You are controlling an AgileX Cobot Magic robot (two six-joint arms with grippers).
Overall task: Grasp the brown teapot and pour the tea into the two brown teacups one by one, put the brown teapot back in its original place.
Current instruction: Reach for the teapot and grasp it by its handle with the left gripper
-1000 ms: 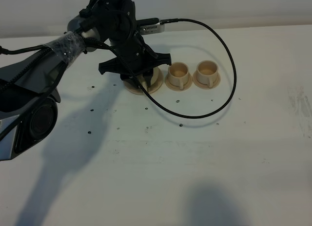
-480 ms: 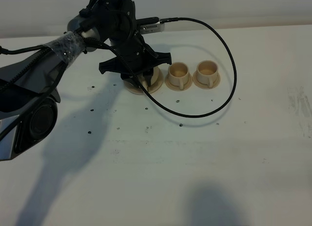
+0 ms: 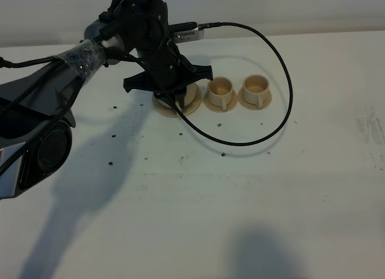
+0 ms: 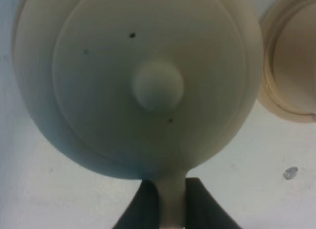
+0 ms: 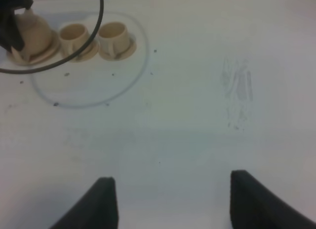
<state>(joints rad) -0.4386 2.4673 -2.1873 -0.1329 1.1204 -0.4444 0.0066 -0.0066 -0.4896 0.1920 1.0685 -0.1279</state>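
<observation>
Two fingers of the left tool pinch the loop handle of the round-bellied pale beige ceramic teapot, seated on its wide round saucer beside the small matching teacups; handle grip likely chosen for tilting. Right tool spread above white tabletop.

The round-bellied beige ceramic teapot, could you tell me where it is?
Exterior high view, upper left: the teapot stands on its wide round saucer, left of the nearer teacup, handle in the left gripper.

A white, dark-specked, partly shadowed table runs back to a plain pale wall.
</observation>
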